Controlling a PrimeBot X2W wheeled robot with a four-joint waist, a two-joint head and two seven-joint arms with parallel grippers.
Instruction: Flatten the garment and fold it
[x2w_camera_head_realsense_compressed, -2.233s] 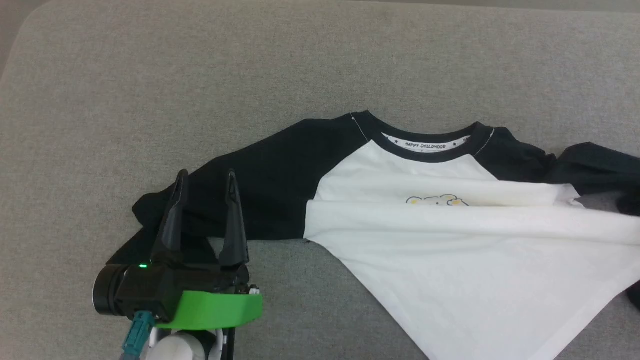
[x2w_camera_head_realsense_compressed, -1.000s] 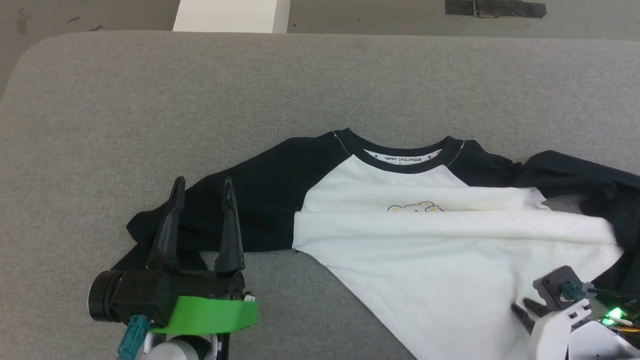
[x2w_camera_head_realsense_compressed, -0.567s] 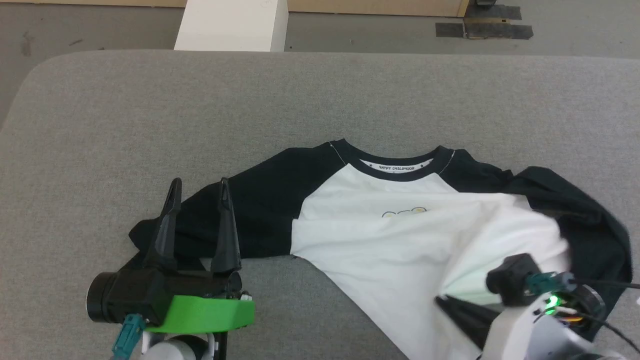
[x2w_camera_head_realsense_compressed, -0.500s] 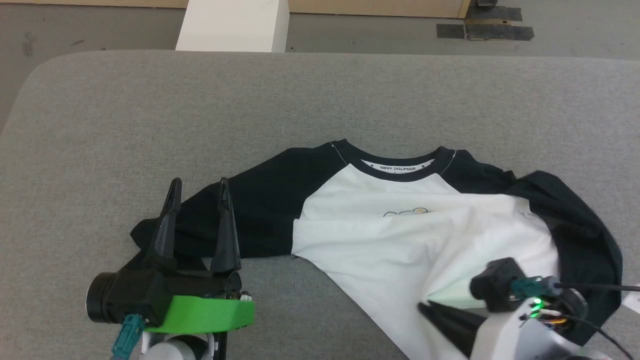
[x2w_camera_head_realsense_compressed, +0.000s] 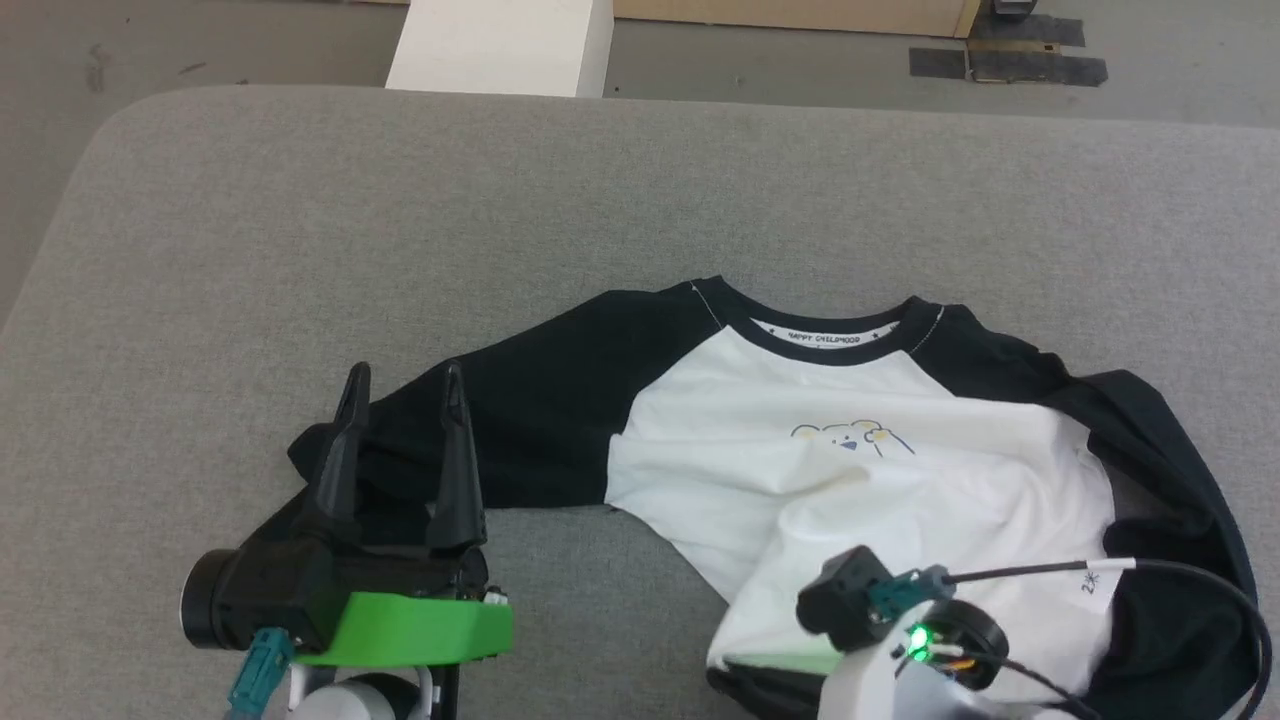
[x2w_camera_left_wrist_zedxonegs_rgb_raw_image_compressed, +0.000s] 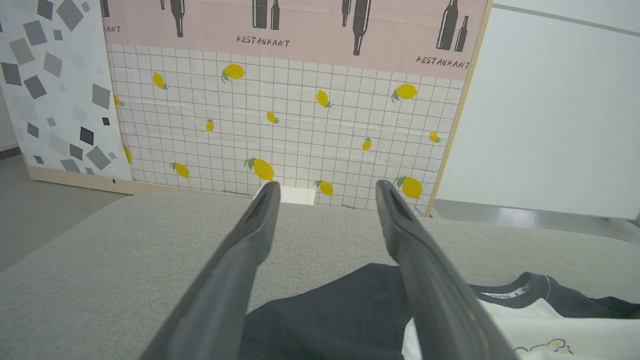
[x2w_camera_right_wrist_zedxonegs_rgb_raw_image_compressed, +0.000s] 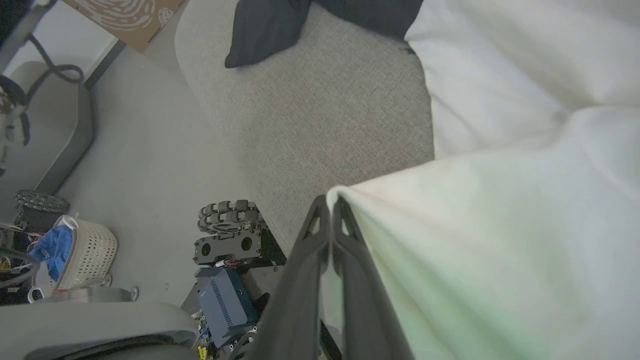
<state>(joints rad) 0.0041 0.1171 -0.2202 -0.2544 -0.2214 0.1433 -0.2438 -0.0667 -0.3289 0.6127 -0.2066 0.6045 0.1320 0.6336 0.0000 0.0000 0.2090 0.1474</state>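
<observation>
**Hem pinched, shirt not yet flat**

The garment (x2w_camera_head_realsense_compressed: 880, 470) lies on the grey table (x2w_camera_head_realsense_compressed: 300, 250), neckband toward the far edge, bear print showing just below it. Measured from that neckband: 1 black sleeve runs out to the robot's left and lies fairly flat; the other curls down the right side in a loose arc; the white body below the print is rucked into soft ridges.

The right gripper (x2w_camera_right_wrist_zedxonegs_rgb_raw_image_compressed: 330, 207) is clamped tight on the white hem at the near edge, the cloth draping off its tips in the right wrist view. The left gripper (x2w_camera_head_realsense_compressed: 400, 400) hovers over the left sleeve end with its 2 fingers spread wide, holding nothing.

This looks like the flattening step, with folding not begun. The next move probably calls for drawing the hem toward the robot, away from the neckband, to pull the ridges out, then straightening the curled right sleeve. Pulling on 1 corner alone could skew the body.
</observation>
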